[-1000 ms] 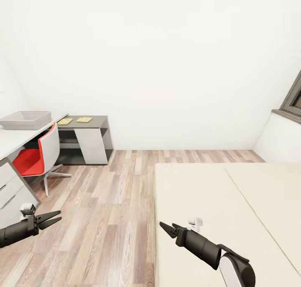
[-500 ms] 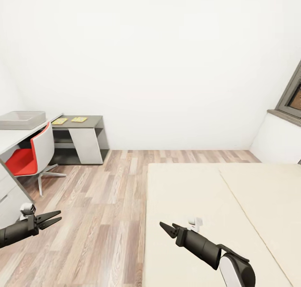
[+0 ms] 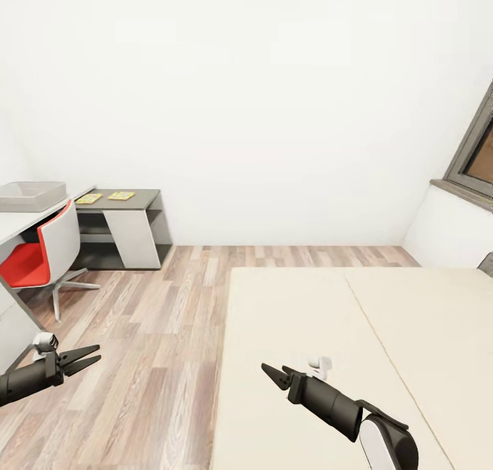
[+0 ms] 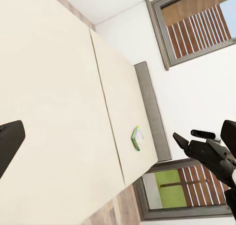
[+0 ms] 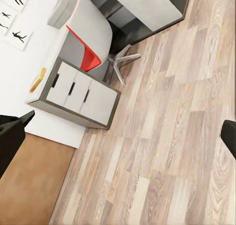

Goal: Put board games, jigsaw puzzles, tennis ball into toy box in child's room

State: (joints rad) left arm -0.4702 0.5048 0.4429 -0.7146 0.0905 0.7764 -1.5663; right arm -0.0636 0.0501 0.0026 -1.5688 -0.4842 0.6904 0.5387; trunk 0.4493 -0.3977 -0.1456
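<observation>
Two arms showing matte black cylindrical forearms, each ending in a black two-fingered gripper: left gripper (image 3: 83,360), right gripper (image 3: 274,375). Small white fittings sitting near each wrist; right arm showing a white rounded elbow shell edged black.

Red-seated chair (image 5: 91,41) beside grey drawer unit (image 5: 78,95) (wood-plank floor (image 5: 167,151) below).

a pale grey table (image 3: 14,225) is seen bearing the toy box (image 3: 31,194); two jigsaw puzzles (image 3: 105,197) lie on its lower dark section. one board game (image 4: 138,138) lies on the beige bed (image 3: 308,333), near the headboard (image 4: 151,112).
</observation>
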